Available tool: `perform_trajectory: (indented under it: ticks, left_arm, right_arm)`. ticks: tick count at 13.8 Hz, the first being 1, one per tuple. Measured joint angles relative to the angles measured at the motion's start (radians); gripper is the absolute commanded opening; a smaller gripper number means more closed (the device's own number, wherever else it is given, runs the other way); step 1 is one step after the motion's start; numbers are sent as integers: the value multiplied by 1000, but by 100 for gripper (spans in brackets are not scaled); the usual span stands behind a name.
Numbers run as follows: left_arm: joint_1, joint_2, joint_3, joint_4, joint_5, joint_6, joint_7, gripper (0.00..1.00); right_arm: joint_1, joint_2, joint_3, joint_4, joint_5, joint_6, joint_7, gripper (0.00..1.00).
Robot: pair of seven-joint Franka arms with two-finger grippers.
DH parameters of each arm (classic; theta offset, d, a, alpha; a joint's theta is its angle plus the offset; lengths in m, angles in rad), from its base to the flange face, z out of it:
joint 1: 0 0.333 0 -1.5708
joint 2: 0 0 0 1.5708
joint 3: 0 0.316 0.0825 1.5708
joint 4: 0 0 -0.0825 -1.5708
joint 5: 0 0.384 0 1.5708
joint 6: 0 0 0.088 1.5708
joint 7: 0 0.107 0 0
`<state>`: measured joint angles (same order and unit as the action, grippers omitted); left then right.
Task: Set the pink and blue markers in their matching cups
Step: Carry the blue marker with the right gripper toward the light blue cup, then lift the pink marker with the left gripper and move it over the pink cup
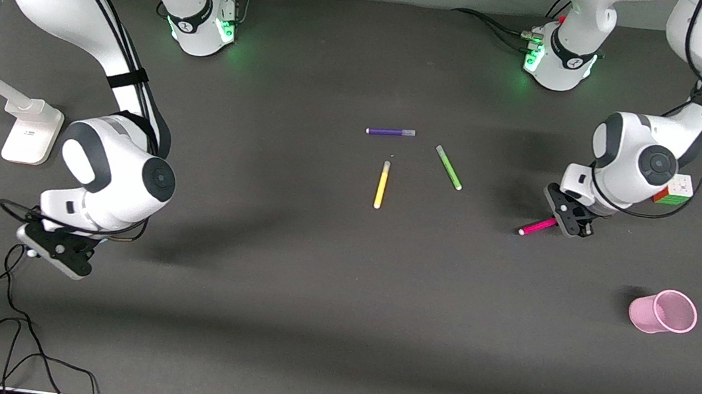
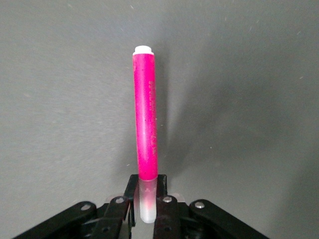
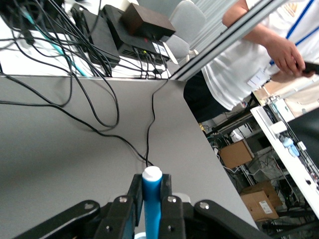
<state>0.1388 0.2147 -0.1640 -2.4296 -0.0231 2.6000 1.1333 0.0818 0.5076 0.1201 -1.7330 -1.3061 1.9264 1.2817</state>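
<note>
The left gripper [image 1: 576, 226] is clamped on the pale cap end of the pink marker [image 1: 537, 226], up toward the left arm's end of the table; the pink cup [image 1: 664, 312] stands nearer the front camera. The right gripper [image 3: 149, 209] – at the right arm's end – grips the blue marker [image 3: 151, 199].

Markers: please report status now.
Left gripper shut on pink marker. Right gripper shut on blue marker. Pink cup tipped over. Path open.
</note>
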Motion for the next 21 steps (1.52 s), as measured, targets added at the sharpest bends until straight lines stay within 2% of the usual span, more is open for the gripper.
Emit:
perform_trajectory:
  ticks: [3, 4, 6, 9, 12, 18, 21]
  left_arm:
    - [0, -87, 0, 196, 6, -383, -65, 0]
    - [0, -104, -1, 269, 40, -491, -113, 0]
    - [-9, -113, -6, 374, 174, -608, -224, 0]
    - [-20, -101, -8, 428, 316, -644, -300, 0]
    - [-3, -59, 27, 480, 464, -647, -363, 0]
    - [28, 115, 37, 695, 759, -684, -382, 0]
    - [27, 196, 36, 747, 907, -684, -392, 0]
  right_arm:
    - [8, 0, -31, -54, -107, 1, 91, 0]
    - [8, 0, -39, -65, -135, 2, 122, 0]
    - [9, 0, -47, -86, -165, 3, 187, 0]
    - [17, 1, -48, -103, -170, 3, 254, 0]
    - [30, 7, -48, -137, -193, 3, 348, 0]
    - [34, 24, -71, -205, -286, 2, 499, 0]
    - [37, 24, -77, -221, -290, -13, 526, 0]
